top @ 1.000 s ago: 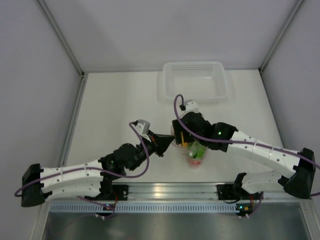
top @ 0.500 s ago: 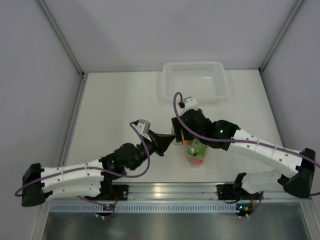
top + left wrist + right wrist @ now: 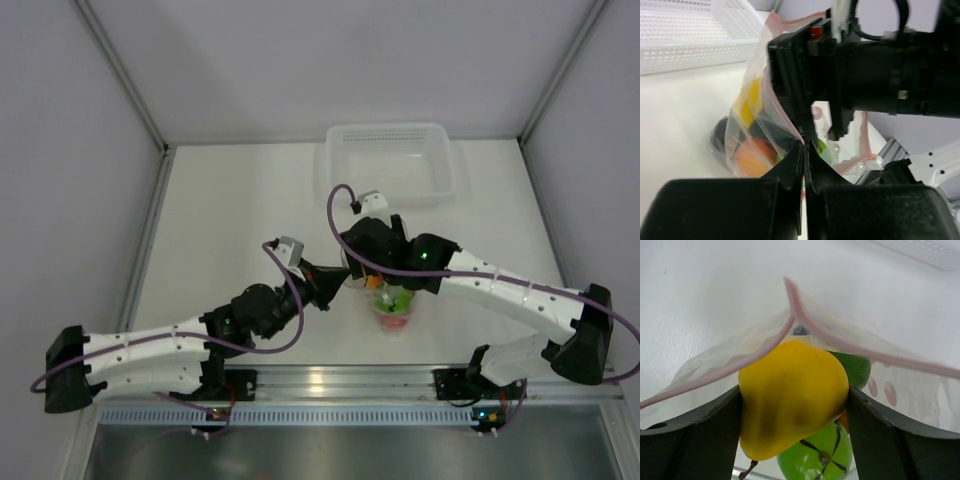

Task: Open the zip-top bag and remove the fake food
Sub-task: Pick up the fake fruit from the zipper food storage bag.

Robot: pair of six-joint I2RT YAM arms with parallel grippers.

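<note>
The clear zip-top bag (image 3: 392, 308) stands between the arms, its pink zip strip (image 3: 840, 340) spread open. My left gripper (image 3: 804, 145) is shut on the bag's edge, holding one side of the mouth up. My right gripper (image 3: 794, 405) reaches into the mouth from above. Its fingers (image 3: 690, 440) press both sides of a yellow pear-shaped fruit (image 3: 792, 395). Below it lie a green fruit with black marks (image 3: 817, 460) and a darker green one (image 3: 855, 367). An orange fruit (image 3: 752, 155) and a dark one (image 3: 719, 137) show through the plastic.
A white perforated tray (image 3: 388, 160) stands at the back of the table, behind the bag. White walls close in the table on the left, right and back. A metal rail (image 3: 330, 380) runs along the near edge between the arm bases.
My right wrist has shifted a little to the back left over the bag, with the yellow fruit between its fingers. My left gripper has kept its hold on the bag's edge.
</note>
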